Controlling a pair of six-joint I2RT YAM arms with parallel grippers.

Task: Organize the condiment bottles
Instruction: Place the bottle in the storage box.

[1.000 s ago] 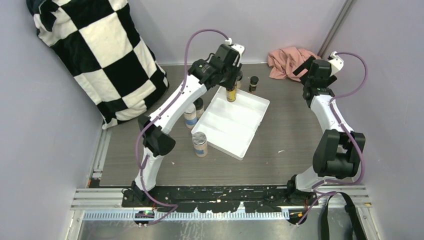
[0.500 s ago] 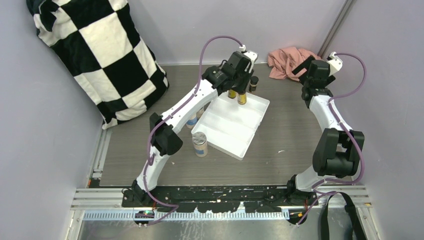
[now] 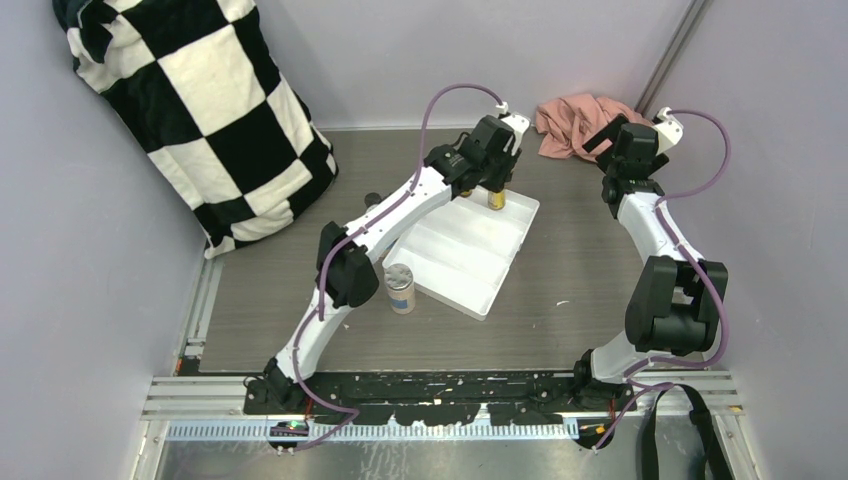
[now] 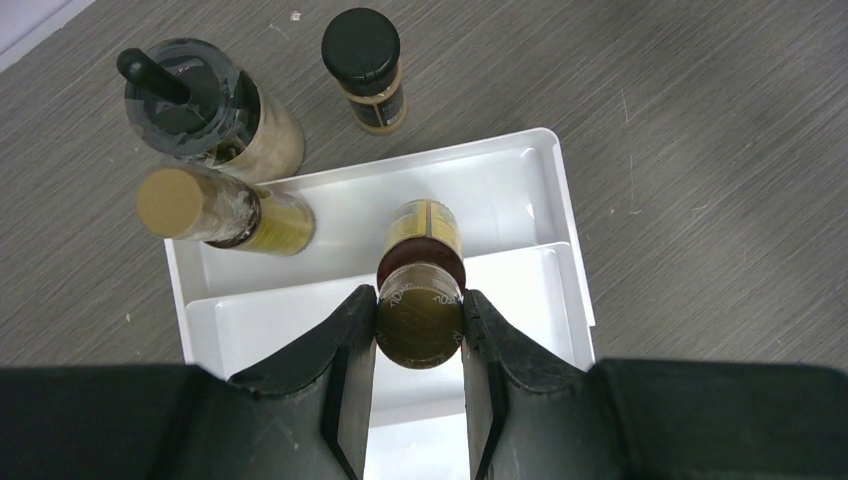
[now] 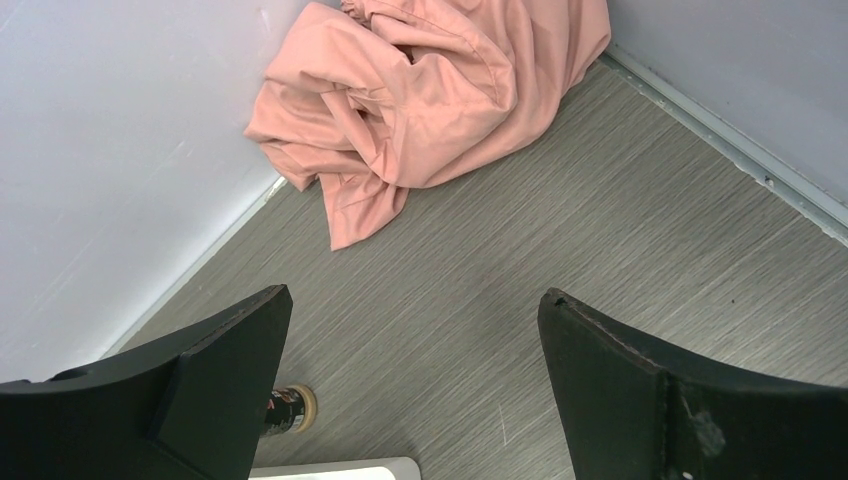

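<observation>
Fingers (image 4: 345, 345) of my left gripper (image 4: 418, 297) clamped amber bottle (image 4: 424, 228) by cap, upright at tray (image 4: 500, 195) far end, likely for set-down; right gripper (image 5: 412, 298) gaped wide.

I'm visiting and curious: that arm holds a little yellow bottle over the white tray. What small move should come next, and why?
Probably ease it straight down. The left end effector grips the brown-capped bottle by its cap, upright over the tray's far compartment, beside a tan-capped bottle standing there. Whether it touches the floor yet is unclear.
</observation>
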